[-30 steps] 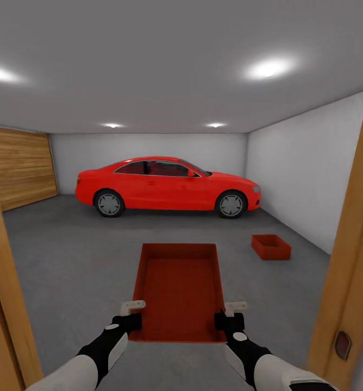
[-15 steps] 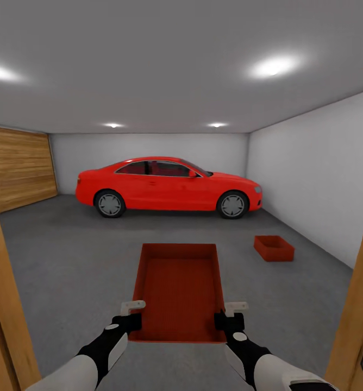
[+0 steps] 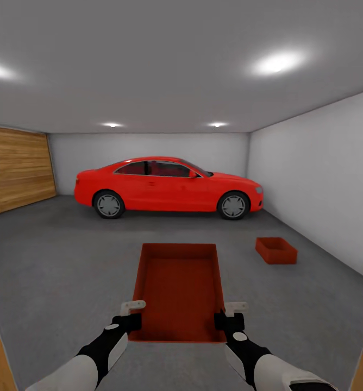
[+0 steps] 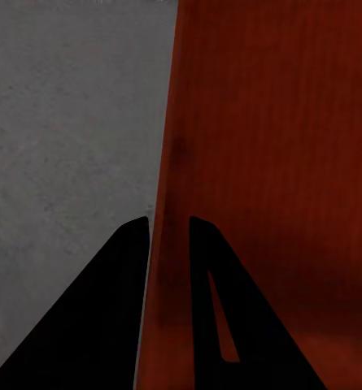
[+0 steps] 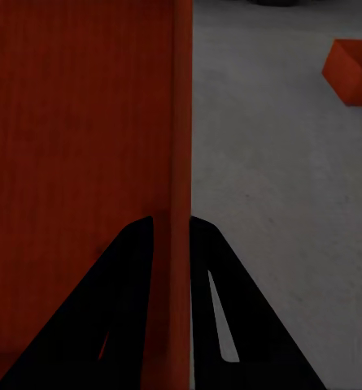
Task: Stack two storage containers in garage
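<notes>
Here, orange-red lidless storage container [image 3: 179,290], thin-walled

red bin [image 3: 179,288] held, 2nd bin [image 3: 276,250] on floor [image 3: 67,260]

Home garage; red car [image 3: 168,185], slatted wooden door [image 3: 16,168], grey concrete floor [image 3: 62,255]

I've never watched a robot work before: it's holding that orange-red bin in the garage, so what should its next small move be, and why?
Probably roll forward and to the right, toward the second orange-red rectangular bin on the dark grey concrete floor near the pale right wall. The carried orange-red bin is pinched on both side walls by the left gripper and right gripper, and must be stacked there.
</notes>
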Controlling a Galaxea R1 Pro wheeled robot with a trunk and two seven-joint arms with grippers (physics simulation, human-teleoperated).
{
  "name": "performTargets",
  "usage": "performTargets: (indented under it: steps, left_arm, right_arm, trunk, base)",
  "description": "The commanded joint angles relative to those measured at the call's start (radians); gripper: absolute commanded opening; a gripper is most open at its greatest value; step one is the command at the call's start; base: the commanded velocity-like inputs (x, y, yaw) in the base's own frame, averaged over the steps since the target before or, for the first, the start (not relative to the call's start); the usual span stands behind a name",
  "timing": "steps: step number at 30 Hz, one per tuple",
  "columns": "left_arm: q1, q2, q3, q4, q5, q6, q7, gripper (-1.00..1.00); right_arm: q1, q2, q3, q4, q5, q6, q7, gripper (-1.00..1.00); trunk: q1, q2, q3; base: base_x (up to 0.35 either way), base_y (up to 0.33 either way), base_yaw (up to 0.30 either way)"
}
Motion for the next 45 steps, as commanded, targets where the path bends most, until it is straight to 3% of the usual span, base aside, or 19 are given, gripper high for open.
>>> performTargets:
  steps: [1,45]
  left_arm:
    - [-0.001,0.019,-0.003,-0.004,0.005,-0.030,0.007,-1.00]
    - [-0.001,0.021,-0.001,0.001,0.006,-0.030,0.007,-1.00]
  right_arm:
    - [-0.001,-0.002,-0.022,0.004,0.002,-0.001,-0.005,-1.00]
    - [-0.001,-0.002,-0.022,0.004,0.001,-0.001,-0.005,-1.00]
  trunk:
    - [0.001,-0.001,-0.002]
    - [0.001,-0.001,-0.002]
  base:
    - [0.312,0.000,0.000]
    - [0.320,0.000,0.000]
